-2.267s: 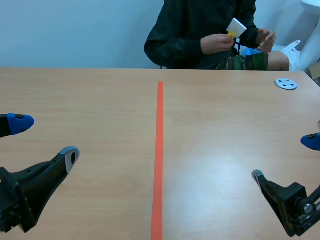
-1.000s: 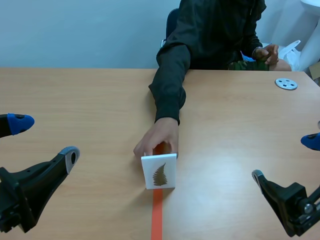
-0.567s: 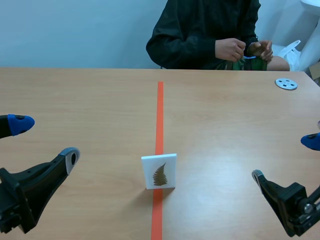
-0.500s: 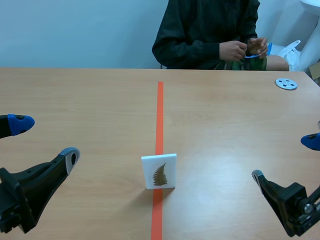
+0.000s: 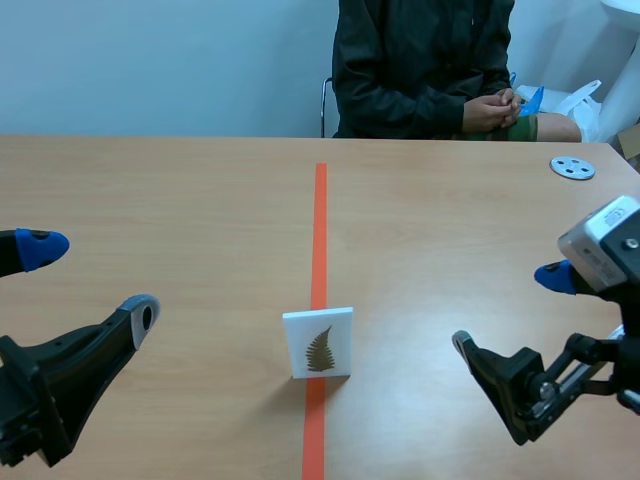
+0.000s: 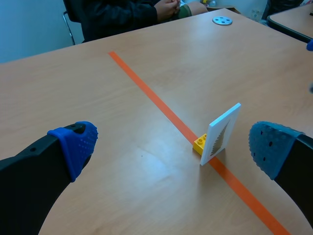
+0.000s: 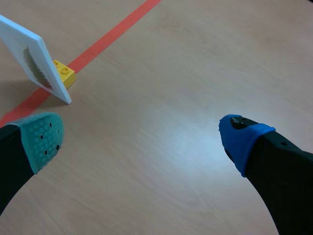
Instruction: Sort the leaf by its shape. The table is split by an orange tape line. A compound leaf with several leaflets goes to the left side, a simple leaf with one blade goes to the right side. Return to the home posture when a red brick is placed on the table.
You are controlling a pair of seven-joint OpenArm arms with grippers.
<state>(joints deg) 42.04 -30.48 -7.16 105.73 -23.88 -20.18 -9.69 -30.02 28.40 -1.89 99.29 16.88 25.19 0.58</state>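
A small white card (image 5: 318, 343) stands upright on the orange tape line (image 5: 320, 230), near the table's front. It shows a brown fern-like leaf with several leaflets. A yellow brick (image 6: 200, 144) props it from behind. My left gripper (image 5: 90, 282) hangs open at the front left, well left of the card (image 6: 221, 133). My right gripper (image 5: 510, 312) is open at the front right, a short way right of the card (image 7: 34, 61) and its yellow brick (image 7: 63, 73). Neither gripper holds anything.
A person (image 5: 430, 60) sits across the table with hands folded in the lap. A grey round disc (image 5: 572, 167) lies at the far right of the table, also seen in the left wrist view (image 6: 222, 20).
The person set the card on the tape line and drew the hand back. My right arm has since risen and shifted left toward the card. The left arm has kept still.
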